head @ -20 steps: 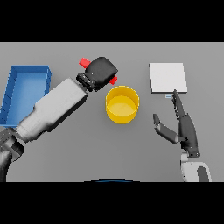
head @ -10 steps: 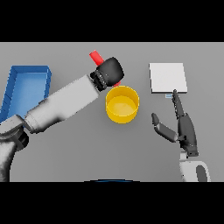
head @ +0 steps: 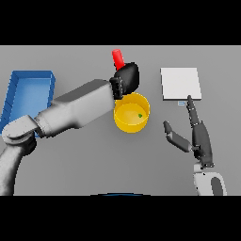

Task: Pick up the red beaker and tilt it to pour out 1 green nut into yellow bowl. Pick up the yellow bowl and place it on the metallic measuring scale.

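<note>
My left hand (head: 126, 79) is shut on the red beaker (head: 117, 58), holding it just behind the far rim of the yellow bowl (head: 132, 113); only the beaker's upper end shows above the hand. A small green nut (head: 140, 115) lies inside the bowl. The metallic measuring scale (head: 180, 83), a pale square plate, sits to the bowl's right at the back. My right hand (head: 199, 136) rests open in front of the scale, fingers straight and thumb spread.
A blue tray (head: 24, 98) stands at the table's left side, partly behind my left forearm.
My left arm has swung right with the beaker, ending over the bowl's far rim. A green nut now lies in the bowl. The right hand has stayed put.
</note>
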`<state>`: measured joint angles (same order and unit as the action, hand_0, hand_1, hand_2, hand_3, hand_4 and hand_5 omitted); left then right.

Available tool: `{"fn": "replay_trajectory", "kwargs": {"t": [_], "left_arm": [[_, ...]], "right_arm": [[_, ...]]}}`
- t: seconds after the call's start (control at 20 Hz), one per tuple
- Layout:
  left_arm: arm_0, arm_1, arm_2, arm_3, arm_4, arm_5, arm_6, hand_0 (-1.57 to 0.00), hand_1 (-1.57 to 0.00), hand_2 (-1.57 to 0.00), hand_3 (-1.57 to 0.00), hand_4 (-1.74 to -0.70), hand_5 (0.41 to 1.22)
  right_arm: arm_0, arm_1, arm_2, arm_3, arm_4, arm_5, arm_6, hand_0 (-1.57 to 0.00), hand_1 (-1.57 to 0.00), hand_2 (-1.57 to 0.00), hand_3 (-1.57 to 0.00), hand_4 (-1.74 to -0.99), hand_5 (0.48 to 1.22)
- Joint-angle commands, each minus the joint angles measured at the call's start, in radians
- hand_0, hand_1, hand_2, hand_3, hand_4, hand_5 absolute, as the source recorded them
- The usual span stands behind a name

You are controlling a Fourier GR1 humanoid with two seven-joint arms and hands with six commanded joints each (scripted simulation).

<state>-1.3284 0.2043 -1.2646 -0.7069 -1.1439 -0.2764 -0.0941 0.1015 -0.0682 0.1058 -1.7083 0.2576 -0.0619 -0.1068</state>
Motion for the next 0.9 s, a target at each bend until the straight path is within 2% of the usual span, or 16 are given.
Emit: {"fn": "replay_trajectory", "kwargs": {"t": [0.0, 0.1, 0.3, 0.45, 0.6, 0.7, 0.75, 0.85], "left_arm": [[-0.001, -0.009, -0.018, 0.007, -0.010, 0.004, 0.007, -1.57, -1.57, -1.57, -1.57, -1.73, 1.221], [-0.024, -0.031, -0.049, 0.024, -0.023, 0.002, 0.017, -1.57, -1.57, -1.57, -1.57, -1.73, 1.221], [-0.073, -0.042, -0.096, 0.035, -0.031, 0.006, -0.007, -1.57, -1.57, -1.57, -1.57, -1.72, 1.221], [-0.149, -0.023, -0.104, 0.060, -0.020, 0.009, -0.044, -1.57, -1.57, -1.57, -1.57, -1.72, 1.221], [-0.243, 0.025, -0.088, 0.100, -0.002, 0.036, -0.052, -1.57, -1.57, -1.57, -1.57, -1.73, 1.221], [-0.305, 0.056, -0.042, 0.164, 0.038, 0.085, -0.058, -1.57, -1.57, -1.57, -1.18, -1.73, 1.221], [-0.332, 0.065, -0.009, 0.218, 0.064, 0.100, -0.027, -1.57, -1.57, -1.57, -1.26, -1.73, 1.221], [-0.380, 0.092, 0.081, 0.307, 0.153, 0.112, -0.010, -1.57, -1.57, -1.57, -1.37, -1.73, 1.221]], "right_arm": [[0.006, 0.000, 0.004, 0.001, 0.004, 0.001, -0.015, 0.00, 0.00, 0.00, 0.00, -1.159, 0.632], [0.020, 0.001, 0.004, -0.007, 0.005, -0.002, -0.021, 0.00, 0.00, 0.00, 0.00, -1.160, 0.635], [0.010, 0.002, 0.002, -0.018, -0.004, 0.001, -0.004, 0.00, 0.00, 0.00, 0.00, -1.154, 0.635], [-0.003, 0.000, -0.008, -0.006, -0.026, 0.012, -0.003, 0.00, 0.00, 0.00, 0.00, -1.157, 0.638], [0.009, 0.004, -0.001, 0.000, -0.023, 0.015, -0.040, 0.00, 0.00, 0.00, 0.00, -1.154, 0.654], [0.001, 0.004, 0.002, 0.003, -0.014, 0.011, -0.036, 0.00, 0.00, 0.00, 0.00, -1.160, 0.660], [-0.009, 0.003, 0.000, -0.001, -0.013, 0.007, -0.029, 0.00, 0.00, 0.00, 0.00, -1.160, 0.663], [-0.007, 0.009, 0.006, 0.008, -0.022, 0.018, -0.036, 0.00, 0.00, 0.00, 0.00, -1.160, 0.661]]}}
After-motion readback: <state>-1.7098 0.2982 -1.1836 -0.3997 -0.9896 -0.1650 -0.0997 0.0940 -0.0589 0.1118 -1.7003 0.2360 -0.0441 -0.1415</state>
